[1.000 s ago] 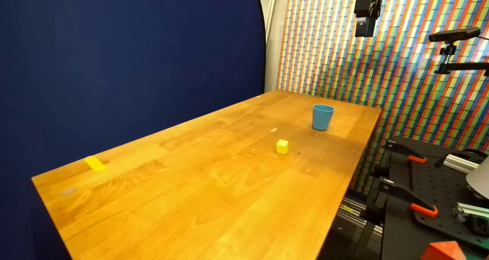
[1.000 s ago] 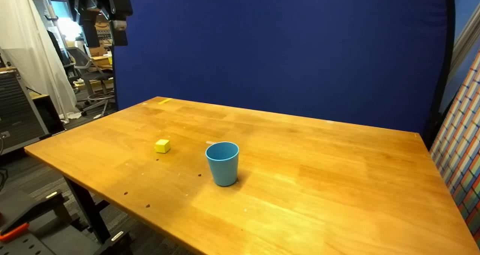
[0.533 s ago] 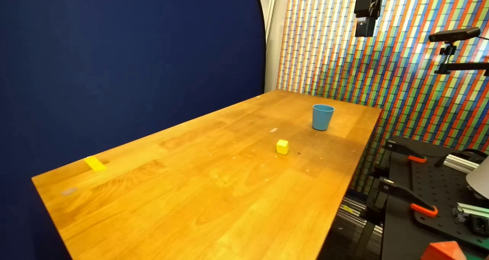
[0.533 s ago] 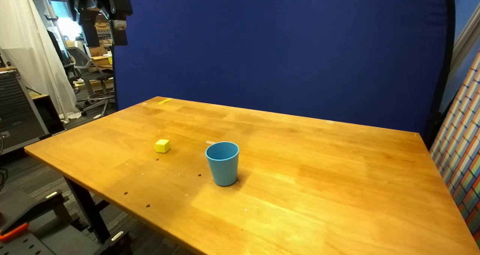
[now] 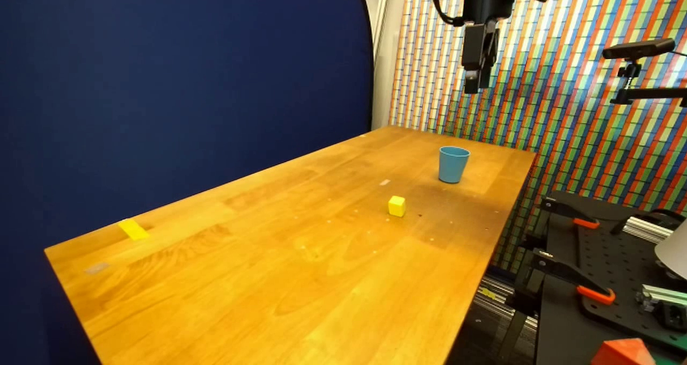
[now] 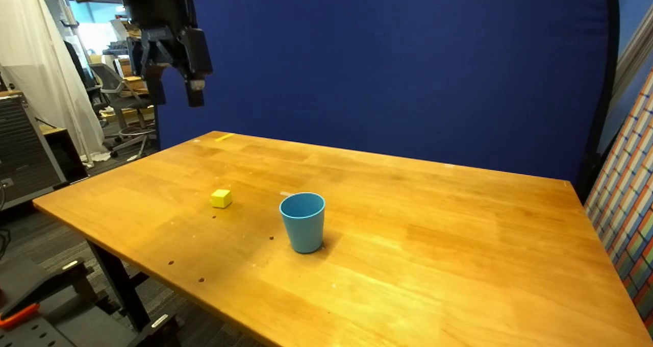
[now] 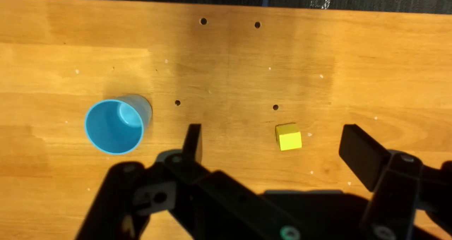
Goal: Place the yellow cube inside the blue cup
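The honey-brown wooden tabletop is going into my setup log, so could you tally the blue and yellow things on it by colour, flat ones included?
Blue: 1 (light-blue round cup, standing upright)
Yellow: 2 (small bright yellow cube; flat yellow strip)
Total: 3

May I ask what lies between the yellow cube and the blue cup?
An exterior view shows only tabletop and, nearer the blue cup, a small dark hole.
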Controlling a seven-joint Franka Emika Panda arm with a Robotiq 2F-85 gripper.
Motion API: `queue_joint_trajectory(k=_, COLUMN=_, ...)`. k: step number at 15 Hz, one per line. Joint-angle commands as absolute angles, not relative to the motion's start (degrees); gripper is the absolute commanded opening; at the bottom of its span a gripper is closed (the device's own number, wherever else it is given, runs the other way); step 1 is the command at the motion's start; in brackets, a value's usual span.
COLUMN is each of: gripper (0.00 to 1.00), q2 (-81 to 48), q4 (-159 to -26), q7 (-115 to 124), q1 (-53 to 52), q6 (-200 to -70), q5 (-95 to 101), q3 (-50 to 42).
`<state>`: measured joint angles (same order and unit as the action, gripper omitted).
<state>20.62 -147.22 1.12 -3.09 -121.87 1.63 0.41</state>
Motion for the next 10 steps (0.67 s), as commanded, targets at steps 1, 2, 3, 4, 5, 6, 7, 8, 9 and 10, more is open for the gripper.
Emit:
queue_joint_trajectory(k=1, gripper=1.00, q2=9.2, q4=-143.8, q7=0.6, q1=-4.5, q6=-129.3, q5=0.3, q3=2.5)
queue_joint_trajectory(k=2, gripper=1.00, q2=6.2, q4=-143.2, q7=1.1, q1=-4.9, q6=-131.3, q5=0.7, q3=3.2)
queue_joint_trajectory(k=3, gripper=1.00, q2=3.6, q4=-142.5, q7=1.4, q1=-5.1, q6=-132.8, q5=1.1, q3=3.8)
queue_joint_trajectory(k=4, gripper=1.00, q2=1.3, q4=-141.9, q7=1.5, q1=-5.4, q6=-134.2, q5=1.3, q3=4.4)
queue_joint_trajectory(k=5, gripper=1.00, q2=-1.0, q4=-141.2, q7=1.4, q1=-5.7, q6=-135.4, q5=1.5, q3=4.9)
queue_joint_trajectory(k=6, gripper=1.00, q2=-3.1, q4=-140.5, q7=1.8, q1=-5.9, q6=-136.4, q5=1.9, q3=5.3)
queue_joint_trajectory(k=7, gripper=1.00, q2=-4.9, q4=-139.8, q7=1.5, q1=-6.2, q6=-137.2, q5=1.8, q3=5.7)
queue_joint_trajectory(k=8, gripper=1.00, q2=-6.5, q4=-139.2, q7=1.9, q1=-6.4, q6=-138.0, q5=2.0, q3=5.9)
queue_joint_trajectory(k=9, gripper=1.00, q2=-8.1, q4=-138.5, q7=2.0, q1=-6.6, q6=-138.7, q5=2.3, q3=6.0)
queue_joint_trajectory(k=10, gripper=1.00, q2=-9.6, q4=-137.8, q7=2.4, q1=-6.8, q6=-139.2, q5=2.8, q3=6.0)
